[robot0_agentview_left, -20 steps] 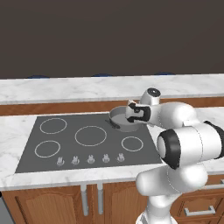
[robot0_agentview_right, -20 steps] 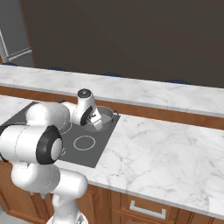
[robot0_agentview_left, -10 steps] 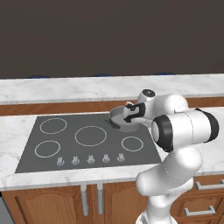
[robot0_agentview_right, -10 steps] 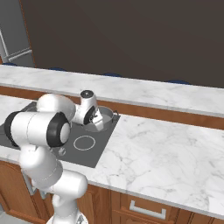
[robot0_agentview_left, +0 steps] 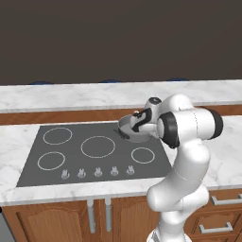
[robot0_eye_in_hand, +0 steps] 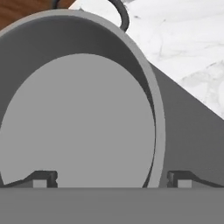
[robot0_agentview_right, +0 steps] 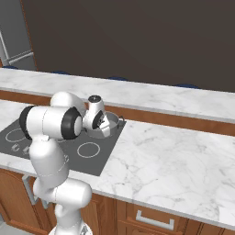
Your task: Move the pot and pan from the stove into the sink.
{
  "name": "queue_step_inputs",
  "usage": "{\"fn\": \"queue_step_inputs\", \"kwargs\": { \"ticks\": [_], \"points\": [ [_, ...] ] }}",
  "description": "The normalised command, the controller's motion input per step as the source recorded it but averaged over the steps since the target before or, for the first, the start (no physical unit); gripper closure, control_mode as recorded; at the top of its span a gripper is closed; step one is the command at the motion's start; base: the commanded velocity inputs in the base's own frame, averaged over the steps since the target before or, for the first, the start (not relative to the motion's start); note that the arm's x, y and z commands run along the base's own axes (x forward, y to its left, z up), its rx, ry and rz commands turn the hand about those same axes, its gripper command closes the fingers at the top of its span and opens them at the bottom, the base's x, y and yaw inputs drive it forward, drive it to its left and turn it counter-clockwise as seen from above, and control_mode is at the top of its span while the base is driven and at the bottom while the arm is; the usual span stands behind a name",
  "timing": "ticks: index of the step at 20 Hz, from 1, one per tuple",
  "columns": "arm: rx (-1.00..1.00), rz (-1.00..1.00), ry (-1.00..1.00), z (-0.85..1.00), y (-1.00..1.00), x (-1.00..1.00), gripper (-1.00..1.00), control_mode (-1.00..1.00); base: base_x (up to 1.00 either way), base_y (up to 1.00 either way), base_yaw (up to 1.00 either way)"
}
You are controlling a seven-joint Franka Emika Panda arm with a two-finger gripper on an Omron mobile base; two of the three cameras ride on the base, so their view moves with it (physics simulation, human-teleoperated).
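Marble counter (robot0_agentview_left: 19,137) runs under everything I see, white with grey veins, over brown wooden cabinets (robot0_agentview_left: 52,222) with metal handles. A second, higher marble ledge (robot0_agentview_right: 151,98) runs along the far side, and behind it stands a dark wall.

Set into the counter is the stove (robot0_agentview_left: 94,156), a flat dark grey cooktop with white burner rings and a row of small silver knobs (robot0_agentview_left: 98,172) along its near edge. In my right base view its right edge meets open marble (robot0_agentview_right: 170,156).

My arm (robot0_agentview_left: 186,142) rises at the right end of the stove and bends back over its far right corner.

At that corner sits the pot (robot0_agentview_left: 133,133), grey metal, wide, with low straight walls. It rests on the cooktop, close to the far edge. In the right base view I see a dark loop handle (robot0_agentview_right: 121,120) on its right side, toward the marble. In the hand view the pot's round flat floor (robot0_eye_in_hand: 78,127) and inner wall take up most of the frame, and a dark loop handle (robot0_eye_in_hand: 120,13) shows beyond the rim at the top.

My gripper (robot0_eye_in_hand: 109,179) hangs over the pot's rim with its fingers wide apart. One fingertip (robot0_eye_in_hand: 43,179) sits over the pot's inside and the other (robot0_eye_in_hand: 181,179) outside the wall, over the stove, so the rim (robot0_eye_in_hand: 155,127) runs between them. I cannot tell whether either tip touches the wall.
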Motion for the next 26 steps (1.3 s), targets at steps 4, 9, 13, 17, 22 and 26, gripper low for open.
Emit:
{"fn": "queue_step_inputs", "kwargs": {
  "ticks": [4, 9, 13, 17, 22, 26],
  "points": [
    [0.0, -0.05, 0.05, -0.37, -0.05, 0.17, -1.0, -1.0, 0.0, 0.0, 0.0],
    [0.0, -0.03, 0.03, -0.23, -0.02, 0.19, -1.0, -1.0, 0.0, 0.0, 0.0],
    [0.0, 0.0, 0.02, -0.11, 0.0, 0.22, -1.0, -1.0, 0.0, 0.0, 0.0],
    [0.0, 0.0, 0.0, -0.01, 0.0, 0.03, 1.0, -1.0, 0.0, 0.0, 0.0],
    [0.0, 0.0, 0.0, 0.03, -0.02, 0.0, 1.0, -1.0, 0.0, 0.0, 0.0],
    [0.03, 0.0, 0.02, 0.25, -0.13, -0.03, 1.0, -1.0, 0.0, 0.0, 0.0]
  ]
}}
